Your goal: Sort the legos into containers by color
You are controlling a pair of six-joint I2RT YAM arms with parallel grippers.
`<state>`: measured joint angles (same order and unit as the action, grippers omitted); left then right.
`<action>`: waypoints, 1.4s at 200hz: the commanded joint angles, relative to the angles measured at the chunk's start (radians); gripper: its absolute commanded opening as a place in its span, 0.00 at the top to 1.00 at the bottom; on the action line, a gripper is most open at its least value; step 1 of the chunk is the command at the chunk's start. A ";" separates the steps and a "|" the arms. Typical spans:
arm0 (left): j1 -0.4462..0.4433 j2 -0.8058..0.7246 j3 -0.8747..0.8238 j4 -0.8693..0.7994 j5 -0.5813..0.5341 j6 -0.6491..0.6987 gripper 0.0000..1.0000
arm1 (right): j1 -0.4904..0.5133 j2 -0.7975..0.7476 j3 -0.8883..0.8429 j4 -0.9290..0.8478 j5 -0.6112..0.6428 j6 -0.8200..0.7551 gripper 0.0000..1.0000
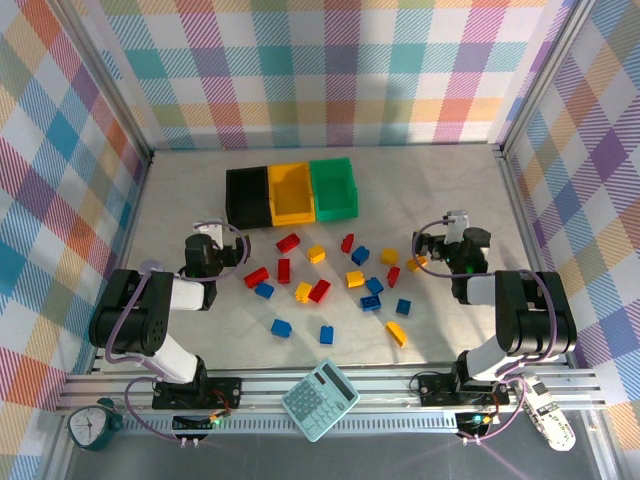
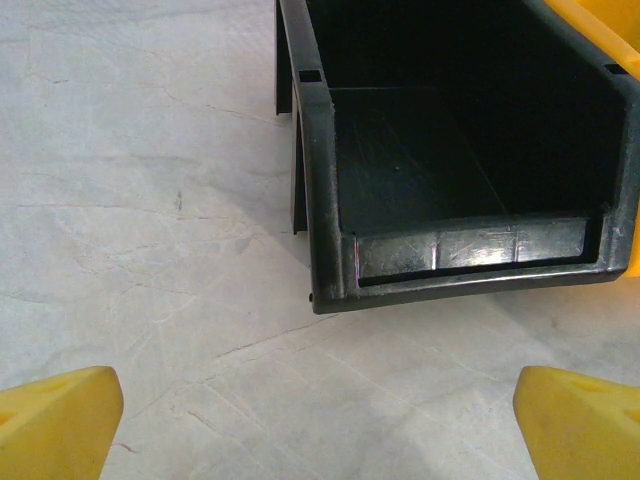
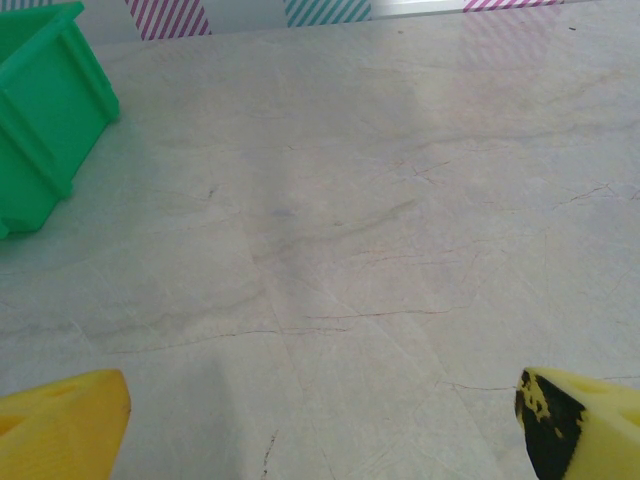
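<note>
- Plainly, we see the three bins in a row toward the far edge of the bench (image 1: 450,180), touching side by side: the black bin (image 1: 247,195) nearest the left edge, the yellow bin (image 1: 290,193) in the middle, the green bin (image 1: 333,187) on the right.
- The legos (image 1: 288,242) lie scattered on the middle of the bench, between the row of bins and the near edge. We count red, blue and yellow bricks among them, all on the bench surface.
- The left jaws, on the left arm (image 1: 150,310), stand fully open and hold nothing. In the left wrist view we see their yellow fingertips (image 2: 55,425) wide apart over bare bench, with the open front of the black bin (image 2: 460,250) just ahead and a corner of the yellow bin (image 2: 600,25) beside it.
- The right jaws, on the right arm (image 1: 520,310), are also spread to their widest and grip nothing. In the right wrist view their fingertips (image 3: 60,425) sit at the lower corners over bare bench, with the green bin (image 3: 40,110) off to the left.
- A teal calculator (image 1: 320,400) rests tilted on the rail at the near edge, and a small clock (image 1: 88,425) sits by the near left corner.
</note>
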<state>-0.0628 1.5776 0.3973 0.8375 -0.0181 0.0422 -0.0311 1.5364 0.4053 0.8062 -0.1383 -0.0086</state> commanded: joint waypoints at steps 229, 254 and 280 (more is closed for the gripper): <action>-0.159 -0.362 0.673 -0.995 -0.030 -0.121 0.00 | 0.186 -0.200 0.744 -1.213 0.029 0.089 0.01; -0.206 -0.423 0.724 -1.070 -0.065 -0.214 0.00 | 0.272 -0.172 0.818 -1.359 0.091 0.119 0.00; -0.213 -0.422 0.796 -1.233 -0.017 -0.271 0.00 | 0.340 -0.154 0.827 -1.446 0.138 0.239 0.07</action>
<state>-0.2771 1.1645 1.1324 -0.1951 -0.0452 -0.1425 0.2619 1.3525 1.2163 -0.4412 -0.0658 0.1093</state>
